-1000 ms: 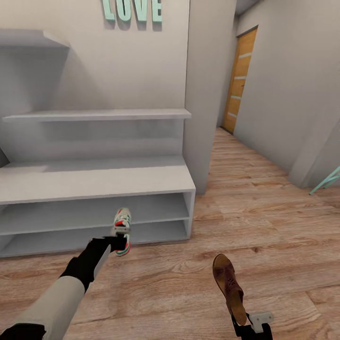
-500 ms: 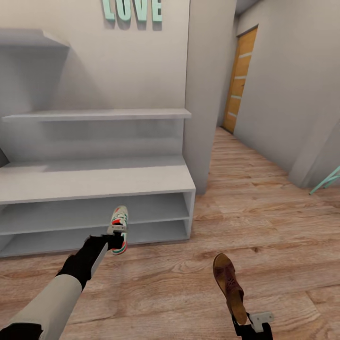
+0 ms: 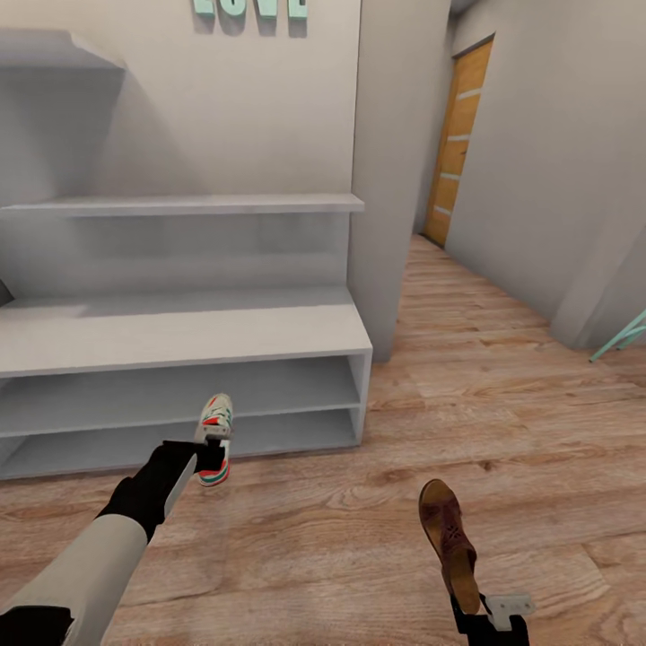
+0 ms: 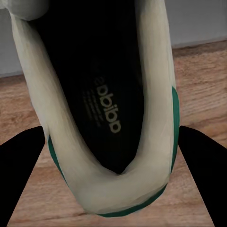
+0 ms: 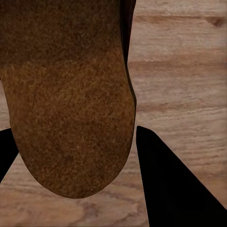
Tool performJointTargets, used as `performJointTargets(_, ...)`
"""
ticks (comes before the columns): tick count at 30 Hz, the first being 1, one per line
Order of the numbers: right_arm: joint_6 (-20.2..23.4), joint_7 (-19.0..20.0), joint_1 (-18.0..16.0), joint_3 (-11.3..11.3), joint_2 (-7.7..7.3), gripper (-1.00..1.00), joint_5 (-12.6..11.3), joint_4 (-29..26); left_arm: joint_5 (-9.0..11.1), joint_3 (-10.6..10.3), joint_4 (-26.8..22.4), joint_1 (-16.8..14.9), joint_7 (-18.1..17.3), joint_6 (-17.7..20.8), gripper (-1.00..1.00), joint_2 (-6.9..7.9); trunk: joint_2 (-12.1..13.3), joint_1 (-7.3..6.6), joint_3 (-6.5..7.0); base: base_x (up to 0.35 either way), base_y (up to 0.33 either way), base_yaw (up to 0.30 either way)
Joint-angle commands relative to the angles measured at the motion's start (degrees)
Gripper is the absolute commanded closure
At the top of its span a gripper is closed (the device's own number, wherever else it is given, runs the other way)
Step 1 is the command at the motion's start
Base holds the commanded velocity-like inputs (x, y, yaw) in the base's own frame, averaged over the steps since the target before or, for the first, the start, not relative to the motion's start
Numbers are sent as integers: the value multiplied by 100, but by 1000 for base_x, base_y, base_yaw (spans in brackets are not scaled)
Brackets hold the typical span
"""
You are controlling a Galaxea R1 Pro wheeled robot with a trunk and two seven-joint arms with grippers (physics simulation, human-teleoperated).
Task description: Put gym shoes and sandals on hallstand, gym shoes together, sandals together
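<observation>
Left pincer [image 3: 208, 453] pinching shoe [image 3: 215, 438] by the heel, toe out toward the rack [image 3: 179, 336]. Right pincer [image 3: 489, 619] pinching sandal [image 3: 450, 552], heel gripped, ready for shelving.

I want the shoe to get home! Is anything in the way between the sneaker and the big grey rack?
Nothing visible. The gym shoe in the left gripper hangs just before the hallstand.
</observation>
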Motion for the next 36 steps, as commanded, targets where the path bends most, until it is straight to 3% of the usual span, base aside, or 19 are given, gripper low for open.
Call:
performJointTargets(1, -15, 50, -3, -52, 0, 100, 22, 3, -13, -22, -15, -1, -9, 27, 100, 7, -2, -1, -6, 0, 0, 0)
performJointTargets(16, -30, 50, -4, -62, -161, 100, 29, -5, -16, -14, -26, 38, 45, 3, 100, 2, -2, -1, -8, 26, 0, 0)
performJointTargets(36, -29, 50, -4, -62, -159, 100, 29, -5, -8, 4, -7, 37, 48, -11, 100, 4, -2, -1, -8, 305, 61, 0)
